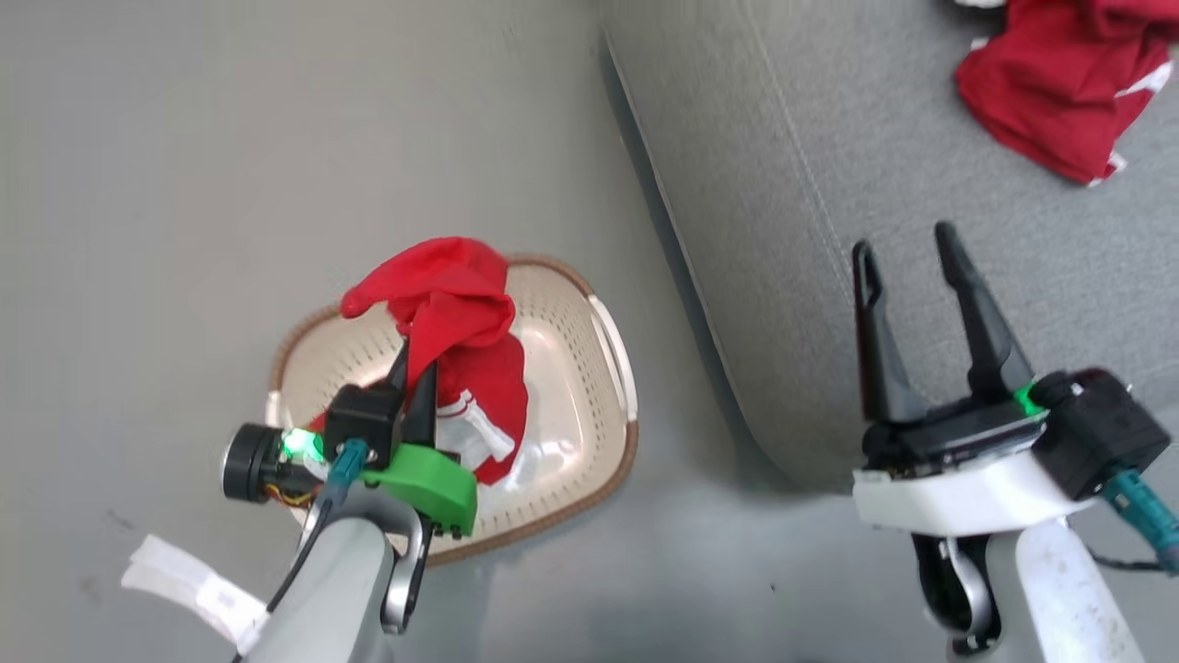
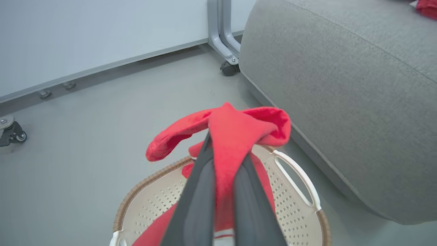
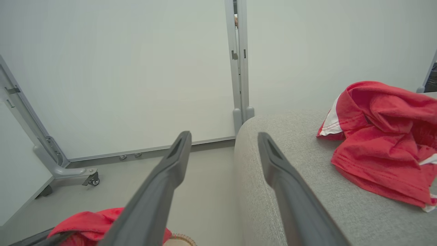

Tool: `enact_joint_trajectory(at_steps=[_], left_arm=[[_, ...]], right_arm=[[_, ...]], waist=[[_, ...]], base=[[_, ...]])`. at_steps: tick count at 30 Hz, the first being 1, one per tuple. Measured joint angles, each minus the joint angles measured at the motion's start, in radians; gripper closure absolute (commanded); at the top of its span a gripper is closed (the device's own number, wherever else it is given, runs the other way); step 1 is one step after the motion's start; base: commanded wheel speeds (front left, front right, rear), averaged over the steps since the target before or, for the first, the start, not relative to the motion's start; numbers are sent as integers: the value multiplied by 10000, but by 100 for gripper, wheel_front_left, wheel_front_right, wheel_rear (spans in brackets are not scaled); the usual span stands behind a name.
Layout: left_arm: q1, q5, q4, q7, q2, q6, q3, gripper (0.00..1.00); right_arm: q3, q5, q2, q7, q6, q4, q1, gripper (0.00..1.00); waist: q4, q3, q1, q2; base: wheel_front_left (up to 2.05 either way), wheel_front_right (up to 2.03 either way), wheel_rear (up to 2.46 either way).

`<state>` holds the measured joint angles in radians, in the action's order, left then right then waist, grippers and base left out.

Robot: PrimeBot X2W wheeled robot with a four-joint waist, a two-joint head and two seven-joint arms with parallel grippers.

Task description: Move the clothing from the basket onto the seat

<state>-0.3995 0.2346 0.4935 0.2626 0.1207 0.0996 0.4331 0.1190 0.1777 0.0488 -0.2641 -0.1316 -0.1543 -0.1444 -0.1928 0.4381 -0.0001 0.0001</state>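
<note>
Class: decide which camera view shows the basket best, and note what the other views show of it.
Head view: the basket appears from above, rim nearly complete, though the left gripper and its red garment cover part. The left wrist view shows its far rim, a handle and perforations. The right wrist view catches a rim sliver.

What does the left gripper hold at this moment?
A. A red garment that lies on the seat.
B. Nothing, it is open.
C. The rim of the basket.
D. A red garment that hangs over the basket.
D: the left gripper is shut on the red garment, which hangs from it over the basket.
</note>
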Motion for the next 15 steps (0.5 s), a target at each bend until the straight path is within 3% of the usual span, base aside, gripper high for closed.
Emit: enact_joint_trajectory(at_steps=[15], left_arm=[[2239, -545, -2483, -2, -412, -393, -1444, 100]], right_arm=[[842, -295, 155, 0, 2, 853, 1889, 0]], waist=[[564, -3283, 0, 0]], base=[[0, 0, 0]])
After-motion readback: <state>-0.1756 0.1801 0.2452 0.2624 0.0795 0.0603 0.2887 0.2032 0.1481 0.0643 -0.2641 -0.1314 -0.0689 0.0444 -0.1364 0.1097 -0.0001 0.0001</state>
